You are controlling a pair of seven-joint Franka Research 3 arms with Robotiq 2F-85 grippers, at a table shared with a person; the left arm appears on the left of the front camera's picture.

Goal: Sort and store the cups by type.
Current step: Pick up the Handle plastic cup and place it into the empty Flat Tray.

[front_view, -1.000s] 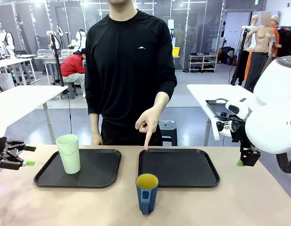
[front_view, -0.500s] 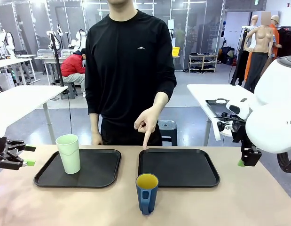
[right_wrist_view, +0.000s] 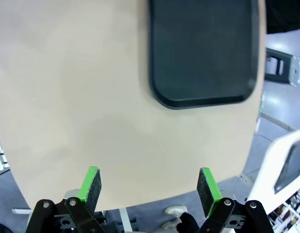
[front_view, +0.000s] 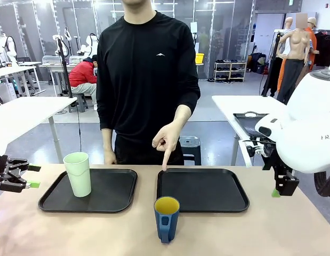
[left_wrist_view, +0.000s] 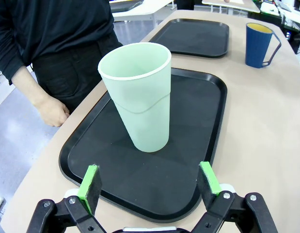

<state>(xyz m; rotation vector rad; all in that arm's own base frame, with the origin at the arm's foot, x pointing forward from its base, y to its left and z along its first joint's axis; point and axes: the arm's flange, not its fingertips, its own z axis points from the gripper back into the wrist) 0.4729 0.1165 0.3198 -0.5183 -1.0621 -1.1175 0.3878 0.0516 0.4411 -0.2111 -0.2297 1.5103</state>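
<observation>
The tumbler (front_view: 78, 174) stood upright on the left tray (front_view: 114, 192), toward that tray's left end. The mug (front_view: 166, 218) stood upright on the tabletop (front_view: 260, 229), on the robot's side of both trays, just before the near-left corner of the right tray (front_view: 207, 192), its handle turned toward the front camera. The person's hand (front_view: 166, 140) pointed one finger down at the far-left corner of the right tray. The left claw (left_wrist_view: 149, 171) hung wide open and held nothing, off the left end of the left tray, its green pads (left_wrist_view: 89, 182) facing the tumbler but well short of it. The right claw (right_wrist_view: 149, 171) was likewise spread wide and held nothing, above the tabletop near its right edge, past the right tray's end and well apart from the mug.
</observation>
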